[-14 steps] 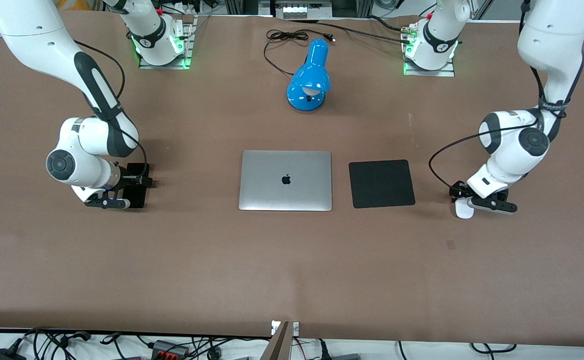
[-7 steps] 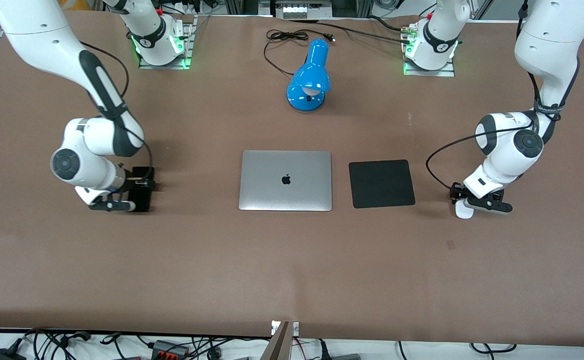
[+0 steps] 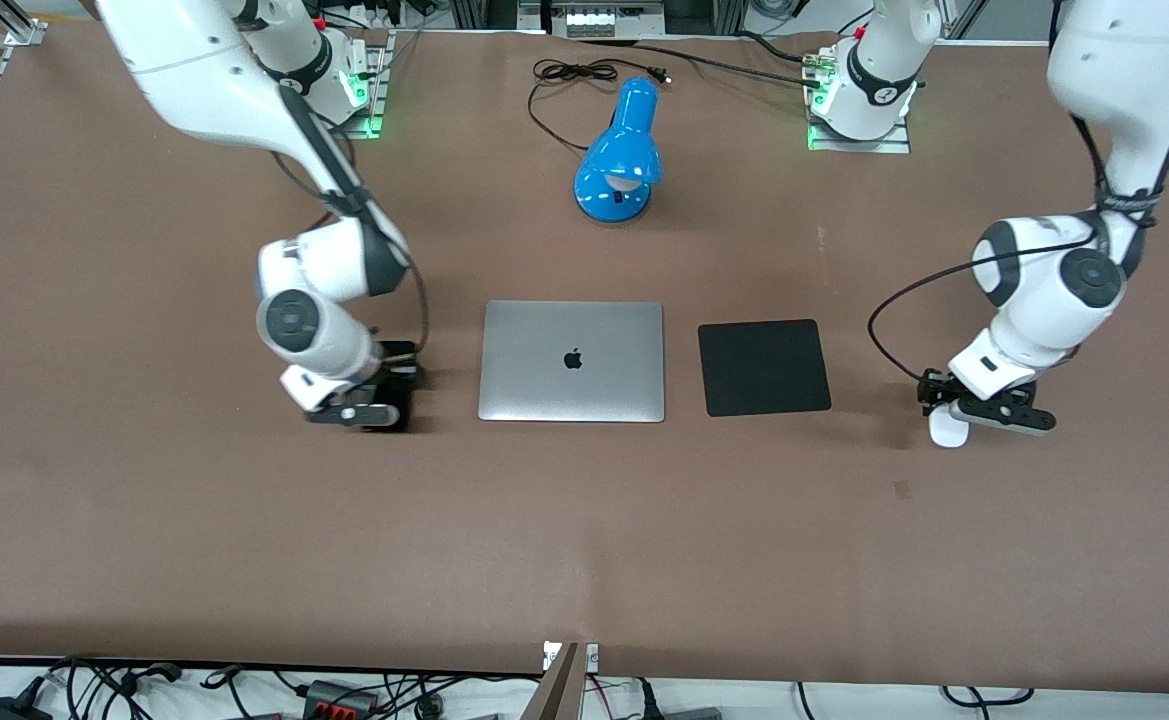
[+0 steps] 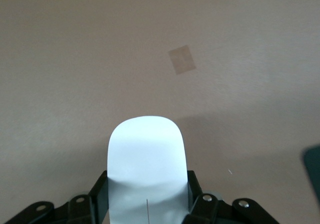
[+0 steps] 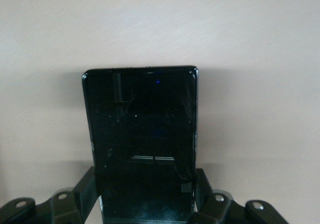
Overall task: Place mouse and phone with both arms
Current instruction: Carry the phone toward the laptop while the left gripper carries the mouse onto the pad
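My left gripper [image 3: 956, 418] is shut on the white mouse [image 3: 947, 432] and holds it low over the bare table, toward the left arm's end from the black square pad [image 3: 764, 367]. In the left wrist view the mouse [image 4: 146, 159] sticks out from between the fingers of the gripper [image 4: 146, 194]. My right gripper [image 3: 374, 395] is shut on the black phone [image 3: 394, 410], low over the table beside the laptop [image 3: 572, 360], toward the right arm's end. In the right wrist view the phone [image 5: 142, 129] lies flat in the gripper [image 5: 145, 196].
The closed silver laptop lies mid-table with the black pad beside it. A blue desk lamp [image 3: 619, 150] with a black cable [image 3: 584, 75] stands near the arms' bases. A small tape patch [image 3: 902, 489] marks the table near the mouse and also shows in the left wrist view [image 4: 181, 60].
My right arm has carried the phone a long way toward the laptop. My left gripper has shifted the mouse slightly away from the pad.
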`<state>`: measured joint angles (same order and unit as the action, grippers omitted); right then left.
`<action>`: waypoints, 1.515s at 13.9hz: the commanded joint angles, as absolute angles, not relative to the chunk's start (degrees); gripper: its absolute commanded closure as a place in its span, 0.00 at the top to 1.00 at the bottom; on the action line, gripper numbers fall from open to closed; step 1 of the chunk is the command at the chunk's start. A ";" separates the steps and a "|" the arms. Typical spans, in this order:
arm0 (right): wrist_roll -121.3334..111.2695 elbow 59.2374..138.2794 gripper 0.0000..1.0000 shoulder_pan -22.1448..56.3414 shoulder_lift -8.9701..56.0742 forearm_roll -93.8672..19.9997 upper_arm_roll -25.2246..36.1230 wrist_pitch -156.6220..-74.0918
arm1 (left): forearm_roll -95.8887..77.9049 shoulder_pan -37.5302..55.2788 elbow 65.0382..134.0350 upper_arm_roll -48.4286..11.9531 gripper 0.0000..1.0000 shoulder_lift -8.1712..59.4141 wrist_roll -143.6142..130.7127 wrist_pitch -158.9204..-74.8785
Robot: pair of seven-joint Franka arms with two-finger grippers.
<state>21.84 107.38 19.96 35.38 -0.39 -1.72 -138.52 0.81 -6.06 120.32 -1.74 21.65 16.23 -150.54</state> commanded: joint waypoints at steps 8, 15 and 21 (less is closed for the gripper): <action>23.65 102.06 1.00 22.07 36.75 -1.49 -1.14 -137.12 | 1.23 -5.63 105.20 -16.95 0.36 18.98 -16.23 -115.31; 26.37 96.42 1.00 10.39 19.10 -0.53 -0.62 -113.58 | 14.21 1.66 118.64 -17.58 0.35 21.96 -36.09 -137.70; 14.96 95.73 1.00 1.51 6.95 -0.35 -0.44 -100.74 | 16.61 1.93 121.73 -17.40 0.35 27.94 -39.99 -150.90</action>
